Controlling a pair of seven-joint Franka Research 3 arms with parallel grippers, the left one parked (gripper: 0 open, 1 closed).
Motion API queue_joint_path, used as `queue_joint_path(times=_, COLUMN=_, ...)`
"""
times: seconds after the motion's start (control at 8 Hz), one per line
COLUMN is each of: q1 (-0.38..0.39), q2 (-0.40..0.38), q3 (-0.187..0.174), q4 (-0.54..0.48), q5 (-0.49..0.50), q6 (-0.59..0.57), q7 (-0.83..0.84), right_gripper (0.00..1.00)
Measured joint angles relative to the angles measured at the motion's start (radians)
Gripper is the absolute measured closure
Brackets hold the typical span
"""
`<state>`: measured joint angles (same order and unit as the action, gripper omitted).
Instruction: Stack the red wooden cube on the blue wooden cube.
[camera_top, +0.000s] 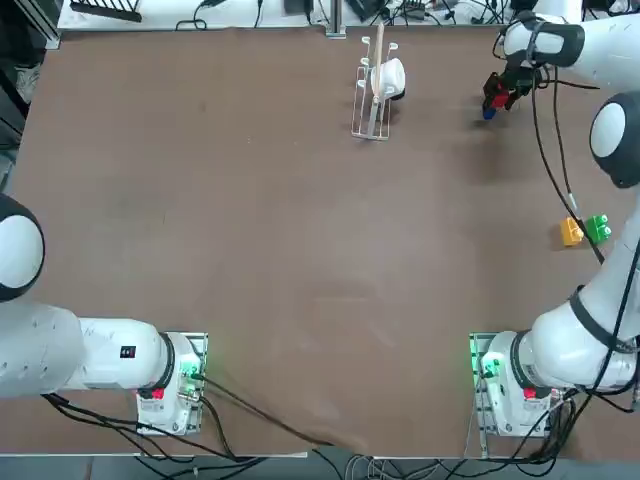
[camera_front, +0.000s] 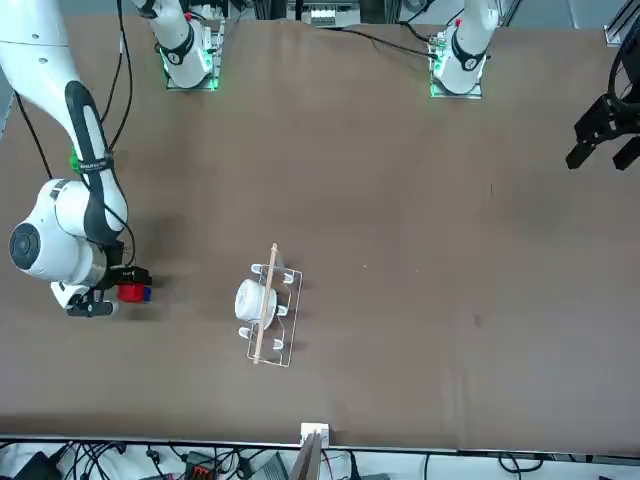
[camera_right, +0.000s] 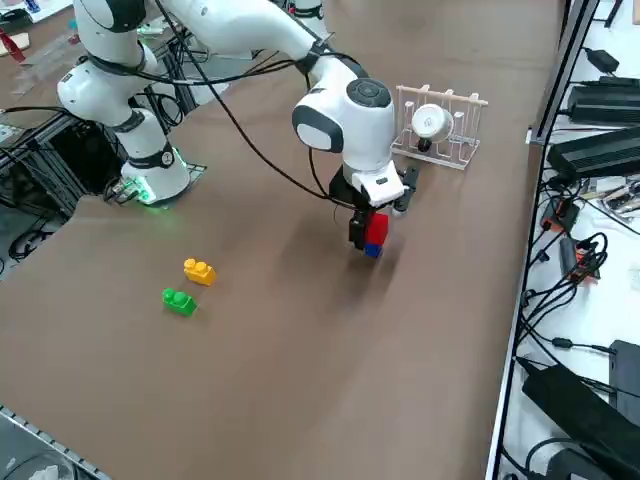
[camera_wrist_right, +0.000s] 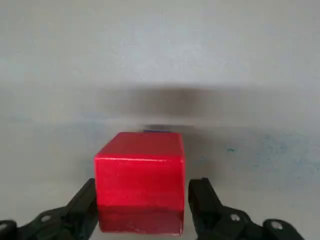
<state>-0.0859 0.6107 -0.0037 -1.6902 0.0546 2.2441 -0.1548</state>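
Red cube (camera_wrist_right: 139, 182) sits on the blue cube (camera_right: 372, 250), upper right of the top view; my right gripper (camera_wrist_right: 142, 210) straddles it, fingers apart, not touching.

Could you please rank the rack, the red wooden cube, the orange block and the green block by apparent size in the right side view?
1. Rack, clearly largest.
2. Red wooden cube, between the right gripper fingers.
3. Orange block and green block: alike, and nearer the camera, so unranked.
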Motion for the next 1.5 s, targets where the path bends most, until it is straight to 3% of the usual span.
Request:
queue_joint_path(times=0.5, q1=0.002, q2=-0.043, q3=0.005, q4=0.013, q5=0.000, q6=0.004, q7=0.000, right_gripper=0.00)
queue_joint_path(times=1.0, q1=0.007, q2=-0.167, q3=0.031, q4=0.022, q5=0.000, q6=-0.024, q7=0.000, right_gripper=0.00)
queue_joint_path(times=1.25, q1=0.008, q2=-0.285, q3=0.034, q4=0.055, q5=0.000, q6=-0.143, q7=0.001, right_gripper=0.00)
queue_joint_path(times=1.5, q1=0.009, q2=-0.365, q3=0.034, q4=0.172, q5=0.000, q6=-0.372, q7=0.024, right_gripper=0.00)
